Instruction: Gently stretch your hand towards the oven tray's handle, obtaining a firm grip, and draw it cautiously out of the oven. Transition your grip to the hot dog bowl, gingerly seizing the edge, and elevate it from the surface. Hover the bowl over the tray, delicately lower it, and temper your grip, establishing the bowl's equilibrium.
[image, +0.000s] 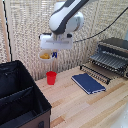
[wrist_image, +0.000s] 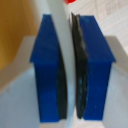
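Observation:
My gripper (image: 53, 54) hangs in the air at the back of the table, shut on the rim of the hot dog bowl (image: 45, 55). The small white bowl holds a yellow-orange hot dog (image: 45, 56) and floats well above the table. The wrist view shows the blue fingers (wrist_image: 95, 65) clamped on the thin white bowl edge (wrist_image: 60, 40), gripper (wrist_image: 70, 65), with the yellow hot dog (wrist_image: 14, 30) beside them. On the exterior view's right, the oven (image: 114, 50) stands with its dark wire oven tray (image: 101, 66) drawn out in front. The tray's handle (image: 94, 73) is the front bar.
A red cup (image: 51, 77) stands on the wooden table just below the held bowl. A dark blue book (image: 88, 83) lies between the cup and the tray. A large black fabric bin (image: 20, 95) fills the exterior view's lower left.

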